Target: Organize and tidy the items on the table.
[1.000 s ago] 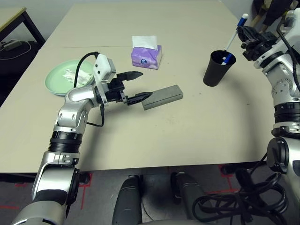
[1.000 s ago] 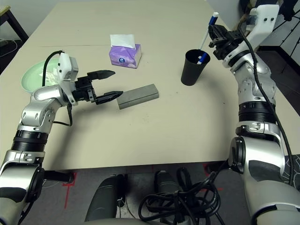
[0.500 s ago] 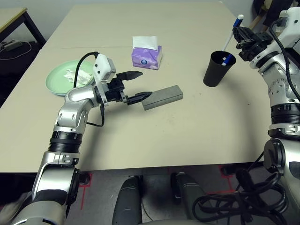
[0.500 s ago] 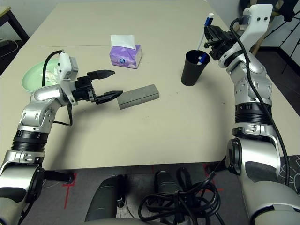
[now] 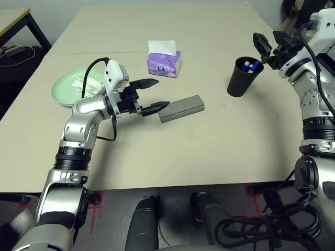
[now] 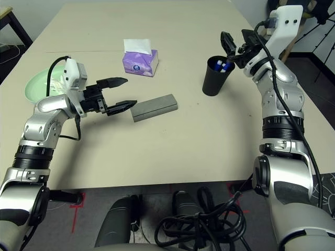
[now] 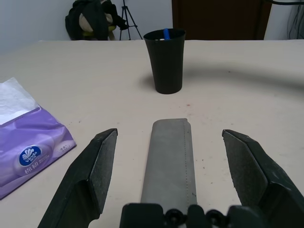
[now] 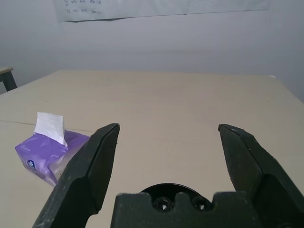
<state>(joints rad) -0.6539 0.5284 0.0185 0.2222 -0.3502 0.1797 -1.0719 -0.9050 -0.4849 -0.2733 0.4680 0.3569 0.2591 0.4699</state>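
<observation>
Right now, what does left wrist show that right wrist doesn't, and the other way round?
Left wrist alone: the grey glasses case lying between the open fingers of the left hand, and the black cup seen from the side, a blue pen tip at its rim. Right wrist alone: the cup's rim from above, just under the open right hand, and a white wall with a posted sheet. Both: the purple tissue pack and the beige table.
</observation>
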